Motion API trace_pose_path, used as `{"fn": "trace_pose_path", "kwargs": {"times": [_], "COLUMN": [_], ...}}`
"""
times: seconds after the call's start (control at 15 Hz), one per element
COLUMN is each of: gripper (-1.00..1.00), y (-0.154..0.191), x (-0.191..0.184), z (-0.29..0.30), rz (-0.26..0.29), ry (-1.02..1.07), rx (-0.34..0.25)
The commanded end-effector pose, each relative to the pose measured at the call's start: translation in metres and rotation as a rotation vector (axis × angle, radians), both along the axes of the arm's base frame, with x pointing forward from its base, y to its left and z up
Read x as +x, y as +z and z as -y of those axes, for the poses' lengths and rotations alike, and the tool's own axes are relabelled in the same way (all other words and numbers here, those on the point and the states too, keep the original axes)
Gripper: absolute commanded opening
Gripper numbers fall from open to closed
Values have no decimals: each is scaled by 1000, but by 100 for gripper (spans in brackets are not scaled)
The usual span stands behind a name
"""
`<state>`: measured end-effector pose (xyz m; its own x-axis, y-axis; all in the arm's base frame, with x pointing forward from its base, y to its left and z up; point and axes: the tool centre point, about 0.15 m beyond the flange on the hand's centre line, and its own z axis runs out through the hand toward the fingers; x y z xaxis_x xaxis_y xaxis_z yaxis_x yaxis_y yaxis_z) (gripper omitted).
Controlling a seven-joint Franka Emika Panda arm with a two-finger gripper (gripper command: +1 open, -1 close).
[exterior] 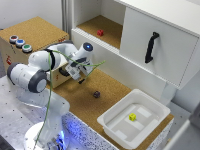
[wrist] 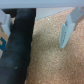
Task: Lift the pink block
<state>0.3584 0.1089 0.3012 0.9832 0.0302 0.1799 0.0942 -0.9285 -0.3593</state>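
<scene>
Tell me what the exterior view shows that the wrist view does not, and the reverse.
Only the exterior view shows the pink block on the shelf, the dark cube on the cork, the yellow cube in the white bin, and the cabinet handle. Only the wrist view shows a gripper finger up close. Both show the cork surface.

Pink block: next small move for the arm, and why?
Probably carry the tool up toward the shelf. The pink block sits there, well away from the tool, which hangs over the cork near the dark cube. The wrist view shows bare cork beside a thick black shape, no block, so nothing is lined up for a grasp.
</scene>
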Motion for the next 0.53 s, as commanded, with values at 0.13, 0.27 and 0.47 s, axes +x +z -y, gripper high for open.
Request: {"fn": "trace_pose_path", "kwargs": {"times": [0.13, 0.27, 0.47], "gripper": [100, 100, 100], "y": [15, 19, 54], "x": [23, 30, 50], "z": [-24, -32, -40], "rz": [-26, -25, 2], "ry": [228, 213, 178], "rx": [-139, -159, -287]}}
